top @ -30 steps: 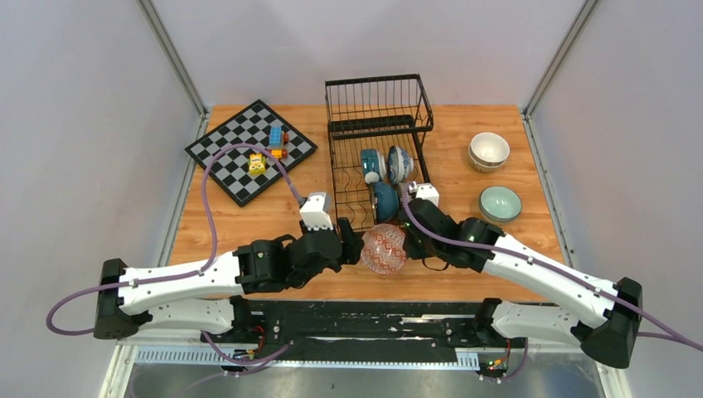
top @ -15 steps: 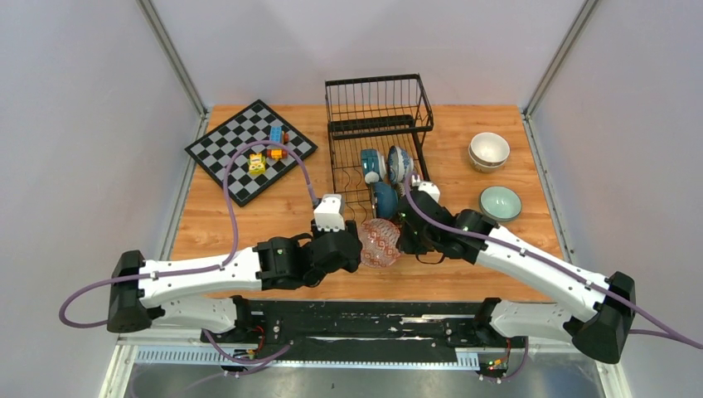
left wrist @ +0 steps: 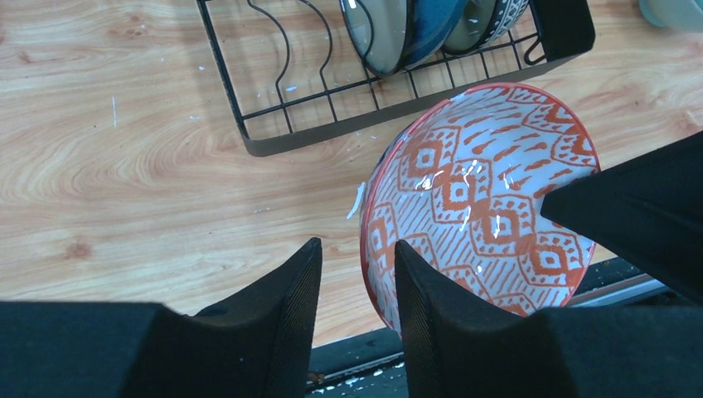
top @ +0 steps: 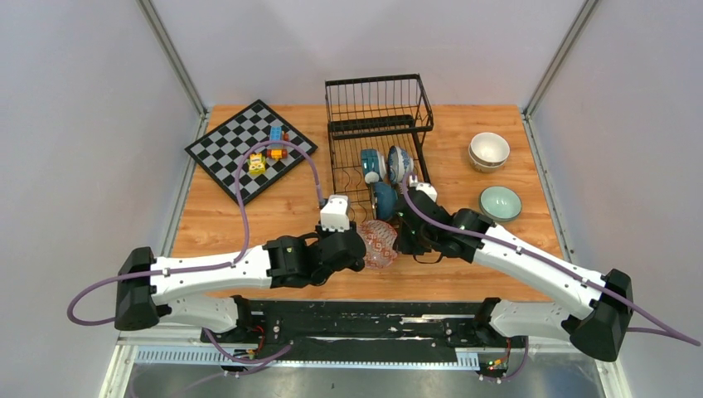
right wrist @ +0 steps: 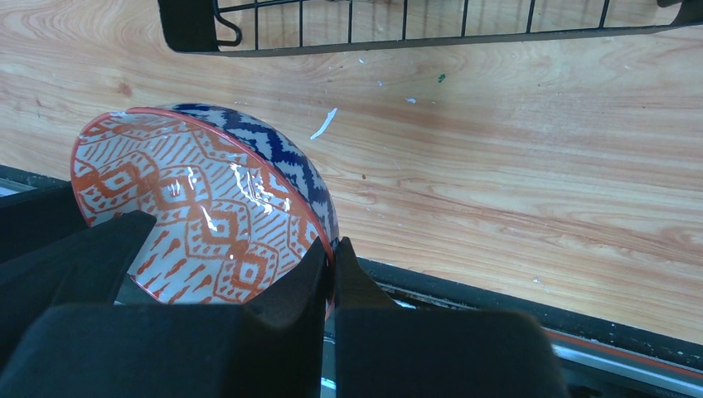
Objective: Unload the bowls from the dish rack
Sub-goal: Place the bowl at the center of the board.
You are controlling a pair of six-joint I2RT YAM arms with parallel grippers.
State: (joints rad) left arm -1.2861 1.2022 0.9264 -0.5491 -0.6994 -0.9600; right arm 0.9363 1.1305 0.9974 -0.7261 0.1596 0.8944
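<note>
two grippers of mine meet on one bowl. my right gripper (right wrist: 333, 249) is pinched together on the rim of the red-patterned bowl (left wrist: 489, 207), one finger on the glazed inside and one on its blue-patterned outside. my left gripper (left wrist: 356, 249) stands apart, its fingers (left wrist: 282, 315) straddling the opposite rim with a gap showing on the outer side, so there is no clamp yet.

the bowl hangs on edge above the table (left wrist: 124, 166), about midway along its near edge and just clear of the dish rack (left wrist: 332, 130) at its near end.

to hand over well, i judge i should seat the rim deep between the left fingers, close firmly, and only then loosen the right; glazed ceramic looks slippery. blue and teal bowls (left wrist: 414, 25) stand in the rack. a mint bowl (top: 500, 202) and stacked white bowls (top: 488, 149) sit near the table's right edge.
</note>
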